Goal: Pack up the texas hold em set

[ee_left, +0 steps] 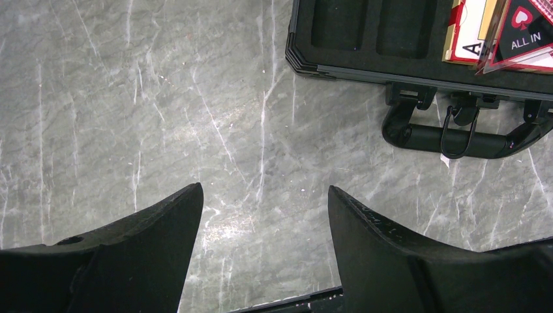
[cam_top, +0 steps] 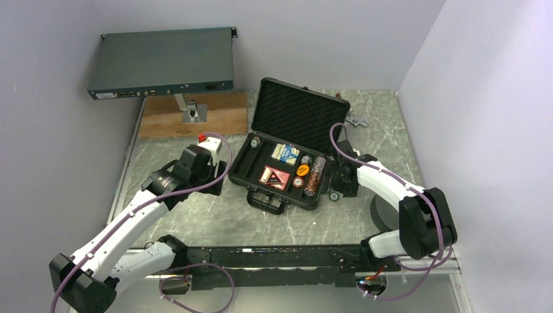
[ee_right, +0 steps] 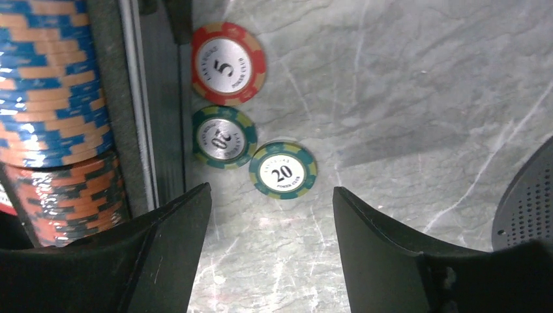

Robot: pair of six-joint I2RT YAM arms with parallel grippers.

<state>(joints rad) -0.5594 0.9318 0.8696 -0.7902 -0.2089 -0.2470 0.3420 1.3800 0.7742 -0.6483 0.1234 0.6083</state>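
The black case (cam_top: 297,117) lies open on the marble surface (ee_right: 391,98), lid propped up at its far edge, and the move ahead turns on what sits just outside its right wall. Three loose chips lie flat there: one red 5 chip (ee_right: 228,63) close against the wall, one green 20 chip (ee_right: 224,137) next to it along the wall, and a second green 20 chip (ee_right: 283,169) a little farther out from the case, its rim touching or nearly touching the first green one. Being round, they have no long axis to line up with. The right gripper (ee_right: 270,195) hangs beside that same wall with its fingers spread and holding nothing. The outer green chip lies just ahead of the gap between them, so this arm is plainly the nearer. The left gripper (ee_left: 264,192), fingers also spread and empty, is over bare surface off the case's front left corner, near the handle (ee_left: 450,137), with the whole case between it and the loose chips. Inside the case I count two card decks, a blue deck (cam_top: 285,153) and a red deck (cam_top: 275,176), one orange disc (cam_top: 302,170), several single chips, and one long row of chips (ee_right: 55,98) standing on edge along the right wall, too many to count.
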